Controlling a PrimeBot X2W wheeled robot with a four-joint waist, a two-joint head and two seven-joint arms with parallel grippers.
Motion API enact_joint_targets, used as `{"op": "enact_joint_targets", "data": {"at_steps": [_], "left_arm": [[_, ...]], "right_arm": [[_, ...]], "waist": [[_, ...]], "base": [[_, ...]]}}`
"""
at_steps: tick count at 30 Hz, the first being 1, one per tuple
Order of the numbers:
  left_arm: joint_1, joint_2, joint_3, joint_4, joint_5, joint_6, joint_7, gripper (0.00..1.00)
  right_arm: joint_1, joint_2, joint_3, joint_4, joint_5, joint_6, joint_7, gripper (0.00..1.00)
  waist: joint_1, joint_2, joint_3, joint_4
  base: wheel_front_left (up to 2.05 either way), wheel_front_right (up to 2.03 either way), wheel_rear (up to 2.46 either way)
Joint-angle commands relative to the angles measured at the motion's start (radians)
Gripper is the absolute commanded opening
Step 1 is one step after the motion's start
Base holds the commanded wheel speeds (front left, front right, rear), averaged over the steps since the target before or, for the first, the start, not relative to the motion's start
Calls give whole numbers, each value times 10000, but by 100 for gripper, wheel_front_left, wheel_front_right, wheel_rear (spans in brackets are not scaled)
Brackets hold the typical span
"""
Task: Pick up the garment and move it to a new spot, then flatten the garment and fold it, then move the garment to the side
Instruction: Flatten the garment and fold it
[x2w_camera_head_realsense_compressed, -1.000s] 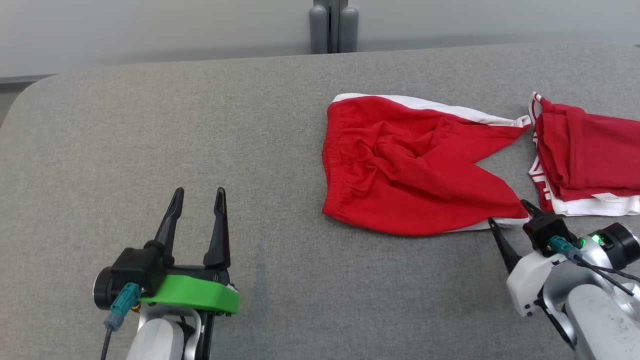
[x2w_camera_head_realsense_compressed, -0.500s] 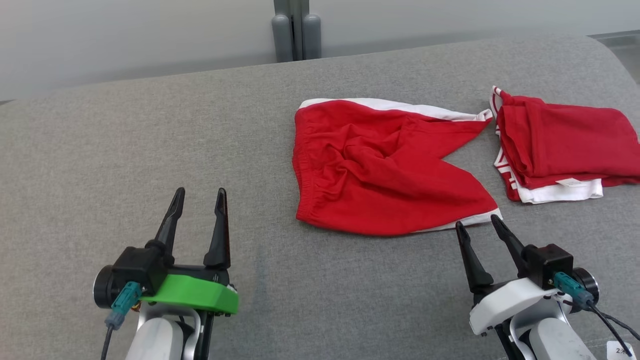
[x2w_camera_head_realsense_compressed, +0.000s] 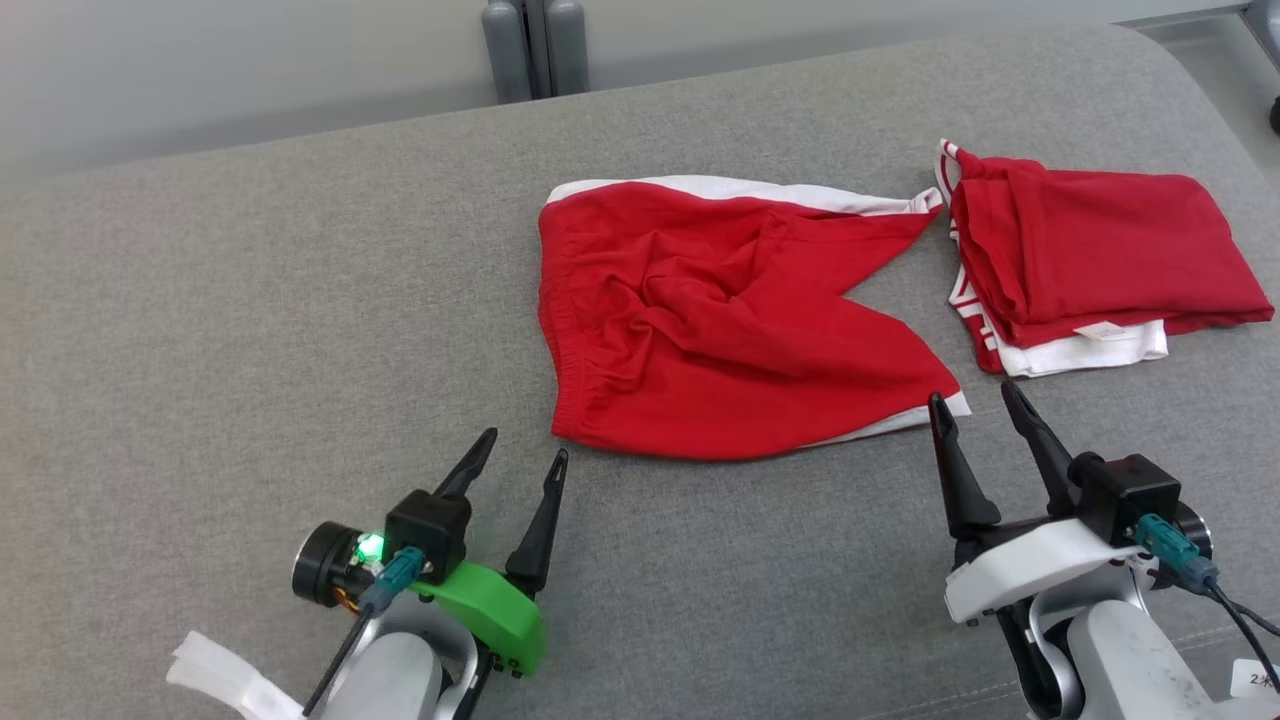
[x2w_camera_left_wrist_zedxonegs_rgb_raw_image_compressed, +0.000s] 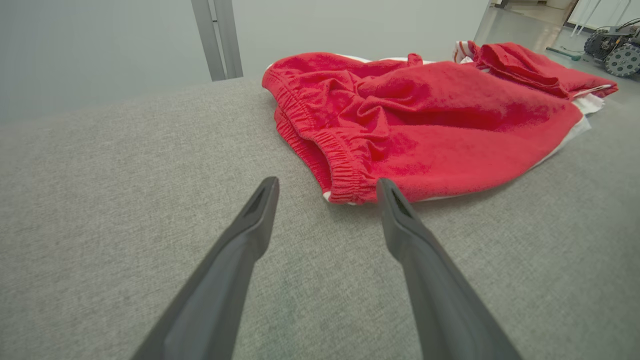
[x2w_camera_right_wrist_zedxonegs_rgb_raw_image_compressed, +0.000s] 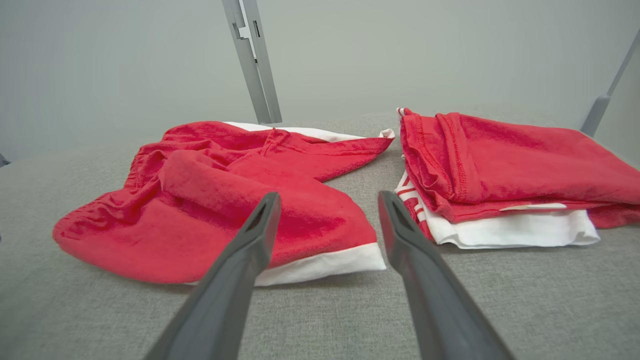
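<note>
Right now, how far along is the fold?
Done: red shorts laid out on the table, wrinkled, beside a folded stack. In hand: nothing; left gripper and right gripper, jaws open, by the shorts' near edge. Left: flatten, fold, move aside.

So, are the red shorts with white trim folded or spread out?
Spread: the red shorts with white trim lie rumpled, both legs splayed apart.

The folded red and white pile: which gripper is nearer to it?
Right. The right gripper sits just in front of the folded pile, not touching; the left gripper is across the red shorts, near their waistband.
</note>
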Motion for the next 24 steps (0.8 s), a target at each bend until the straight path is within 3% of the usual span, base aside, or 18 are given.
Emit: {"op": "enact_joint_targets", "data": {"at_steps": [1, 6, 12, 24], "left_arm": [[-371, 140, -320, 476, 39, -27, 1, 100], [-1366, 408, -1308, 1658, -242, -30, 1, 100], [-2302, 378, -1371, 2847, -20, 180, 6, 100], [-2161, 314, -535, 1434, -144, 56, 3, 100]], "right_arm": [[-156, -38, -13, -119, -34, -11, -38, 100], [-351, 21, -128, -290, -129, -11, -33, 100], [-528, 160, -357, -360, -279, -11, -34, 100], [-583, 344, -641, -313, -419, -11, -33, 100]], "waist": [[0, 0, 263, -211], [0, 0, 694, -482], [0, 0, 1013, -724], [0, 0, 1076, -733]], "base": [[0, 0, 0], [0, 0, 0], [0, 0, 0], [0, 0, 0]]}}
